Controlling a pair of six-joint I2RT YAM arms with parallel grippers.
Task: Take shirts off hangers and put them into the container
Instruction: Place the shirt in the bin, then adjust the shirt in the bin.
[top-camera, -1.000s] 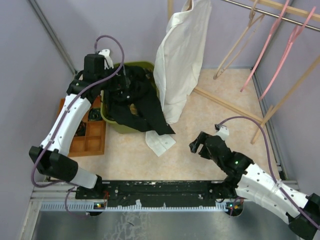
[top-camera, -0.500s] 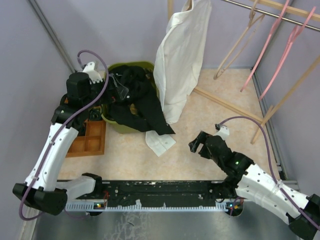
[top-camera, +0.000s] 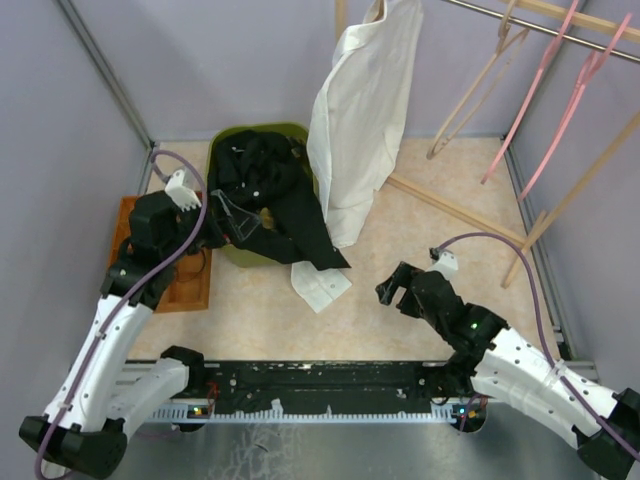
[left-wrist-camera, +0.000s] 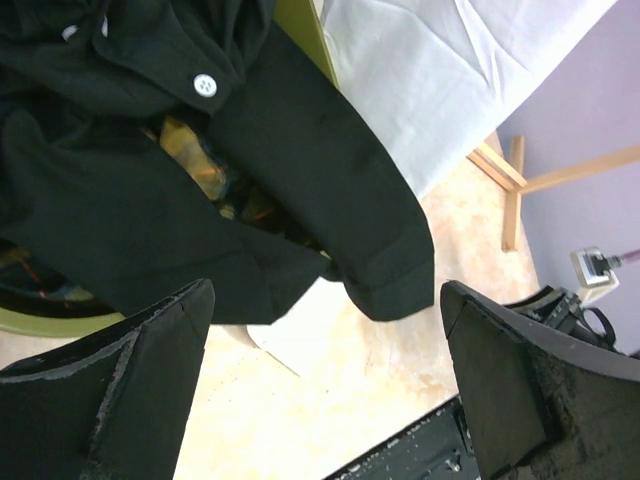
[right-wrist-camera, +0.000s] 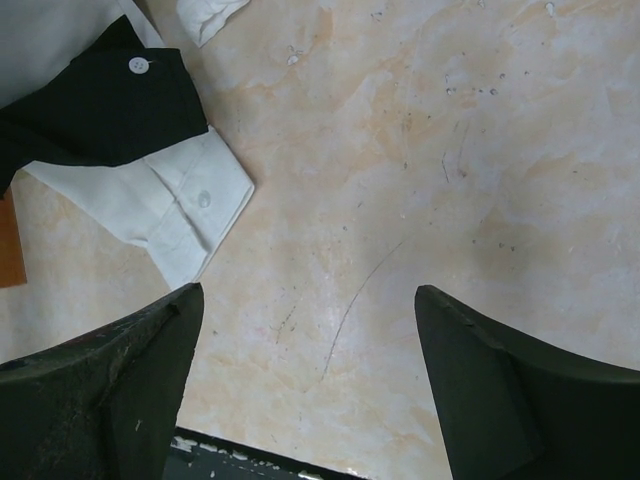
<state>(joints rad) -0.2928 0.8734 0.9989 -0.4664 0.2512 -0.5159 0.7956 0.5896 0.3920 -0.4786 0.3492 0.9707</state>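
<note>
The black shirt (top-camera: 275, 205) is in, and the cream shirt (top-camera: 360, 120) comes next

The container (top-camera: 226, 246) at 10 o'clock holds the black shirt, one sleeve over its rim. The left hand (left-wrist-camera: 325, 295) and the right hand (right-wrist-camera: 310, 292) both gape wide, empty. The next move likely calls for lifting down the cream shirt hanging at 12 o'clock.

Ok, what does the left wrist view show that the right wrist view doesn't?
Only left wrist: the container rim, the black shirt heaped in it over plaid cloth, and the hanging pale shirt. Only right wrist: the white cuff in full, with its button, and the orange tray edge. Both: the black sleeve lying over that cuff on the table; left gripper and right gripper open, empty.
</note>
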